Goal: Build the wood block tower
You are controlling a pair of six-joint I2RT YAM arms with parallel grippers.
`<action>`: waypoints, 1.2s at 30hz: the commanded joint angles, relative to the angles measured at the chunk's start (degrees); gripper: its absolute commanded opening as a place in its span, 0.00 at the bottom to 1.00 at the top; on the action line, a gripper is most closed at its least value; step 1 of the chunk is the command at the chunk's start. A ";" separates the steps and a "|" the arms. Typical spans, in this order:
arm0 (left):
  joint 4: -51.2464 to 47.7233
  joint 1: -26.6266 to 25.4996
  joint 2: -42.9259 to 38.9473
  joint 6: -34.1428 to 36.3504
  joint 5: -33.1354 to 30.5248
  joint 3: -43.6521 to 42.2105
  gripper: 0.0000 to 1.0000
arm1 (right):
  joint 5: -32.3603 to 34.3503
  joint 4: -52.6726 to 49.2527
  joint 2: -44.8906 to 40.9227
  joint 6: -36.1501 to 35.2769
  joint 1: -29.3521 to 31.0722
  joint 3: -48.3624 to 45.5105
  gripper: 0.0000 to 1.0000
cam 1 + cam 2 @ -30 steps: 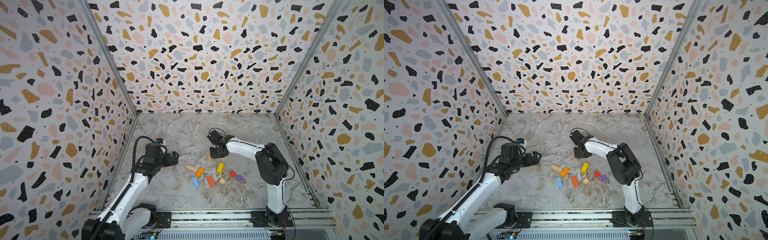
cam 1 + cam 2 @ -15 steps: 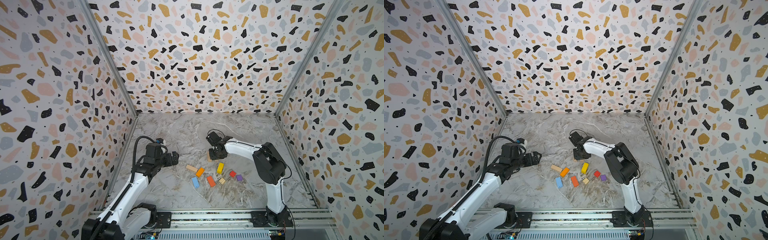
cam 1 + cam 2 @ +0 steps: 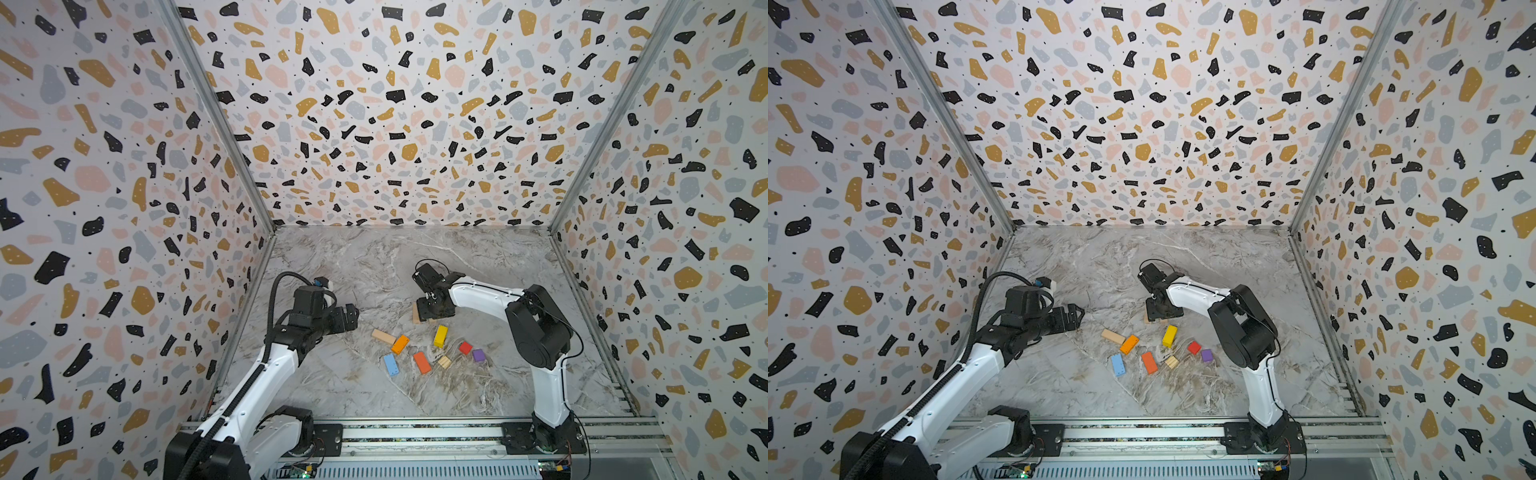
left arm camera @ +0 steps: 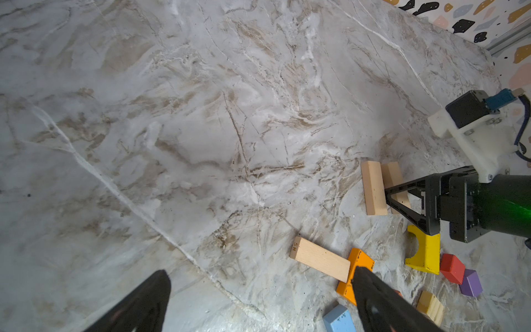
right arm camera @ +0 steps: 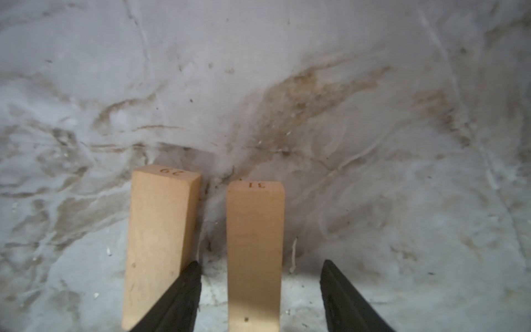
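Two tan wood blocks stand on edge side by side on the marble floor, one marked 31 (image 5: 254, 230) and one marked 29 (image 5: 161, 224). My right gripper (image 5: 261, 264) is open astride block 31, with a gap on each side, and block 29 lies just outside one finger. In both top views this gripper (image 3: 432, 309) (image 3: 1163, 311) covers the pair, and no stacked tower shows. My left gripper (image 4: 261, 274) (image 3: 353, 318) hangs open and empty left of the loose blocks. Those include a tan oblong (image 3: 383, 336), an orange one (image 3: 400, 344), a yellow one (image 3: 440, 336) and a blue one (image 3: 390, 364).
Also loose on the floor are an orange-red oblong (image 3: 422, 363), a tan cube (image 3: 444, 361), a red cube (image 3: 465, 347) and a purple cube (image 3: 478, 355). Patterned walls enclose three sides. The arms' base rail (image 3: 415, 434) runs along the front.
My right gripper's jaws have opened off the tan block that they were shut on, and the block stays standing. The left arm has not moved.
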 commanded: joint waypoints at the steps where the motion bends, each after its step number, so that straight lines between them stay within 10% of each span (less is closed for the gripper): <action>1: 0.92 -0.18 0.21 -0.25 0.34 -0.36 1.00 | 2.41 -3.50 -3.97 -0.64 0.43 2.08 0.73; 15: 1.42 -0.18 -0.08 0.08 0.90 -0.67 1.00 | 0.24 -3.03 -2.38 0.80 1.07 5.24 0.99; 36: 1.55 -0.18 -0.77 0.37 1.14 -0.95 1.00 | 0.37 -1.93 3.67 4.20 2.29 7.68 0.85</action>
